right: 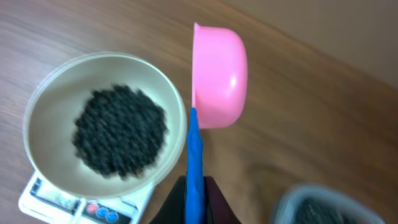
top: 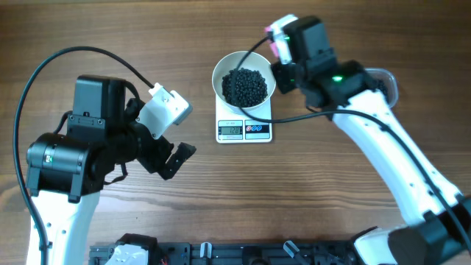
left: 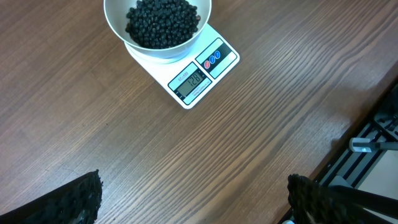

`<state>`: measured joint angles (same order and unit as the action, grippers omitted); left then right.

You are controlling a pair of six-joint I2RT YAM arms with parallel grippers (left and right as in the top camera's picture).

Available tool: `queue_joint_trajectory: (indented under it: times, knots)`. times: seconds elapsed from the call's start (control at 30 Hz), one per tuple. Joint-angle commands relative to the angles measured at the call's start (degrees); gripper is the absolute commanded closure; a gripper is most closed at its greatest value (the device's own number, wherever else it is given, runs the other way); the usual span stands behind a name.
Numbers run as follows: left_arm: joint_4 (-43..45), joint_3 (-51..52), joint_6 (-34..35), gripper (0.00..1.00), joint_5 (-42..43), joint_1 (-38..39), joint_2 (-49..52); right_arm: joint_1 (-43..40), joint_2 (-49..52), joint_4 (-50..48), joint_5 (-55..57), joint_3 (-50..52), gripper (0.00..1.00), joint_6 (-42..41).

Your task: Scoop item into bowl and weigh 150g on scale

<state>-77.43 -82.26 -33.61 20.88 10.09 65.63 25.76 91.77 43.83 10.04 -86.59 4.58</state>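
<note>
The white bowl (top: 221, 70) stands on the scale (top: 244, 130) and holds a heap of black beans (top: 245, 87). My right gripper (right: 195, 200) is shut on the blue handle (right: 194, 149) of a pink scoop (right: 219, 74). The scoop's cup is turned on its side just right of the bowl's rim (right: 177, 112), its opening facing the bowl and its inside hidden. The beans (right: 118, 130) look blurred in this view. My left gripper (left: 193, 199) hovers open over bare table, below and left of the scale (left: 205, 74), with nothing between its fingers (left: 81, 199).
A clear tub (right: 329, 208) with more beans sits right of the scale, partly hidden under the right arm (top: 368, 118) in the overhead view. A black rack (top: 243, 254) runs along the table's near edge. The left arm's forearm and wrist fill the left side.
</note>
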Motion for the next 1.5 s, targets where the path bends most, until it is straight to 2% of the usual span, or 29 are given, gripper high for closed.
queue_joint_trajectory:
  times: [0.0, 0.2, 0.27, 0.57, 0.67, 0.83, 1.2, 1.37, 1.47]
  knots:
    - [0.0, -0.9, -0.7, 0.00, 0.7, -0.4, -0.2, -4.7, -5.0, 4.8, 2.8, -0.7, 0.96, -3.7]
    - [0.0, -0.9, -0.7, 0.00, 0.7, -0.4, -0.2, -13.3, -7.6, 16.3, 7.0, -0.7, 0.96, -4.4]
    - [0.0, -0.9, -0.7, 0.00, 0.7, -0.4, -0.2, -15.5, -7.1, 19.7, 7.2, -0.7, 0.96, -2.3]
    - [0.0, -0.9, -0.7, 0.00, 0.7, -0.4, -0.2, -18.7, -3.3, 25.7, 14.4, -0.7, 0.96, -1.0]
    - [0.0, -0.9, -0.7, 0.00, 0.7, -0.4, -0.2, -18.7, -0.6, 26.2, 14.4, -0.7, 0.96, 1.5]
    - [0.0, -0.9, -0.7, 0.00, 0.7, -0.4, -0.2, -18.7, 5.0, 25.6, 15.8, -0.7, 0.96, 1.2]
    - [0.0, -0.9, -0.7, 0.00, 0.7, -0.4, -0.2, -18.7, 14.9, 22.2, 28.9, -0.7, 0.96, 1.5]
    - [0.0, -0.9, -0.7, 0.00, 0.7, -0.4, -0.2, -18.7, 15.9, 19.9, 27.8, -0.7, 0.96, 5.7]
    - [0.0, -0.9, -0.7, 0.00, 0.7, -0.4, -0.2, -18.7, 16.0, 19.8, 22.8, -0.7, 0.96, 8.7]
